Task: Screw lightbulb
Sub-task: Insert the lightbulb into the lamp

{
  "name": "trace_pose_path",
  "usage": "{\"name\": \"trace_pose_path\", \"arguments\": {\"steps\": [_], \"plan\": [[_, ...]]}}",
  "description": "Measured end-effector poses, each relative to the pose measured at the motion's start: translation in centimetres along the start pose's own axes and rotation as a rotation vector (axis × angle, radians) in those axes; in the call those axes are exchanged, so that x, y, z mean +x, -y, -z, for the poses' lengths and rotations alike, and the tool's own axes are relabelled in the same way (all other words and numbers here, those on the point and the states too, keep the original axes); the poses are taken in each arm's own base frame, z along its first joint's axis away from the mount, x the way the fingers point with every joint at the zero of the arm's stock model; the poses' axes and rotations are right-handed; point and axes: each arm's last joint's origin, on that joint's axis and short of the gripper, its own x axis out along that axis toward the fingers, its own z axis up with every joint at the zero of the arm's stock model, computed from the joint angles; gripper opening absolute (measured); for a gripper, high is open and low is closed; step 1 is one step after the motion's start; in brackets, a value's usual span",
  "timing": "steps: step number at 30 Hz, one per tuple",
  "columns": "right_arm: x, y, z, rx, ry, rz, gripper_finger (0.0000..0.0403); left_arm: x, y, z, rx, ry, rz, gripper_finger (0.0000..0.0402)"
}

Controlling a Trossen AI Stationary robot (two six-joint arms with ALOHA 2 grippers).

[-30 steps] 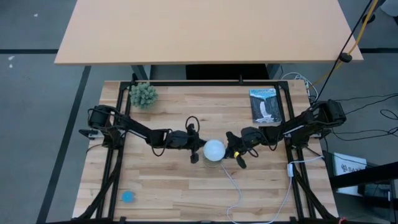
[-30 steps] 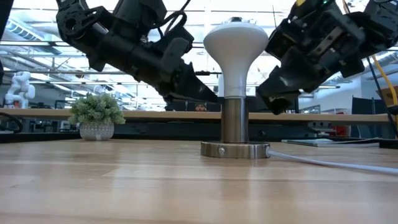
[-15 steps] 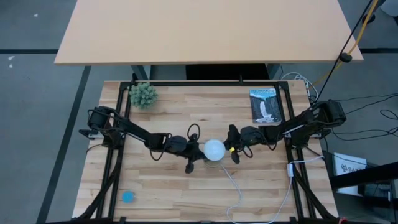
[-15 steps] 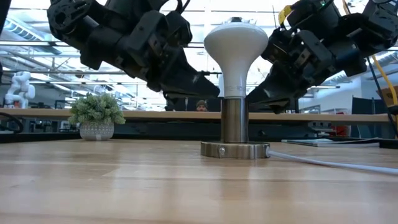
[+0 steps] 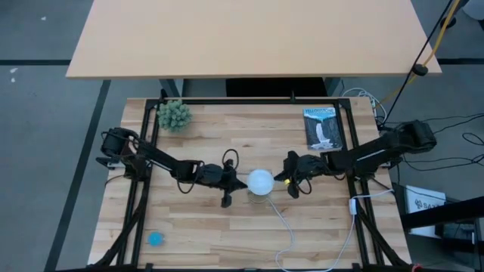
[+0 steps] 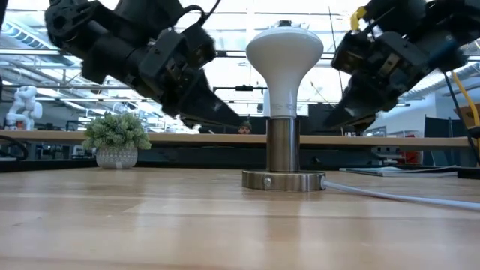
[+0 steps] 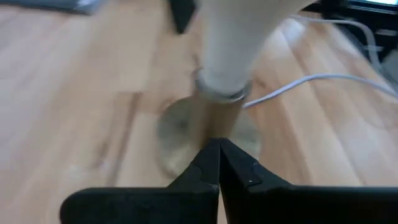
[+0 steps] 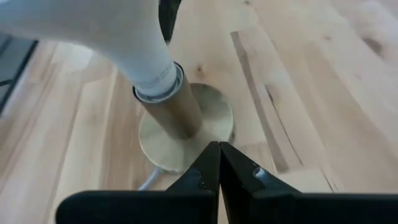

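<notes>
The white lightbulb (image 5: pixel 261 181) stands upright with its narrow base in the metal socket post (image 6: pixel 283 146), which stands on a round base disc (image 6: pixel 283 181) at the table's middle. My left gripper (image 5: pixel 239 183) is just left of the bulb, shut and empty; its closed fingers (image 7: pixel 219 155) point at the socket. My right gripper (image 5: pixel 282 180) is just right of the bulb, shut and empty; its closed fingers (image 8: pixel 219 155) point at the base disc (image 8: pixel 186 134). In the low view both fingertips hang clear of the bulb's neck (image 6: pixel 283 97).
A thin white cord (image 5: pixel 283 227) runs from the socket toward the table's near edge. A small potted plant (image 5: pixel 175 115) stands at the far left, a booklet (image 5: pixel 323 128) lies at the far right, and a small blue disc (image 5: pixel 155 239) lies at the near left.
Both grippers first came in close to the bulb's neck and rolled about their wrists. Then they drew back, the left toward the table's left edge and the right toward its right edge. The bulb has stayed upright in the socket.
</notes>
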Motion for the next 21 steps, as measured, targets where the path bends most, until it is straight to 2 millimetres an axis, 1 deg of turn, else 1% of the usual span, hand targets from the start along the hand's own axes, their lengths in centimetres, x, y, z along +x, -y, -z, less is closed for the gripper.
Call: {"name": "trace_pose_path", "arguments": {"steps": [4, 6, 10, 12, 16, 19, 21], "plan": [[-1.2, -1.4, 0.6, -0.005, -0.012, 0.048, 0.0, -2.2, -0.1, 0.6, -0.024, 0.078, -0.059, 0.0], [-1.5, -2.3, 1.1, -0.009, -0.015, 0.053, 0.0, -3.3, 0.0, 1.1, -0.026, 0.124, -0.076, 0.0], [-1.7, -4.1, 2.1, 0.006, 0.009, 0.087, 0.0, -4.8, 0.2, 2.3, -0.03, 0.198, -0.072, 0.0], [-1.8, -5.0, 2.8, 0.013, 0.028, 0.118, 0.0, -5.2, 0.2, 2.8, -0.033, 0.216, -0.071, 0.0], [-1.5, -6.7, 4.0, 0.038, 0.086, 0.132, 0.0, -5.5, 0.1, 3.0, -0.037, 0.236, -0.098, 0.0], [-0.5, -7.6, 5.0, 0.042, 0.101, 0.109, 0.0, -5.5, 0.0, 3.0, -0.037, 0.24, -0.113, 0.0], [0.4, -7.9, 5.8, 0.042, 0.099, 0.1, 0.0, -5.5, -0.1, 3.0, -0.039, 0.24, -0.118, 0.0]]}}
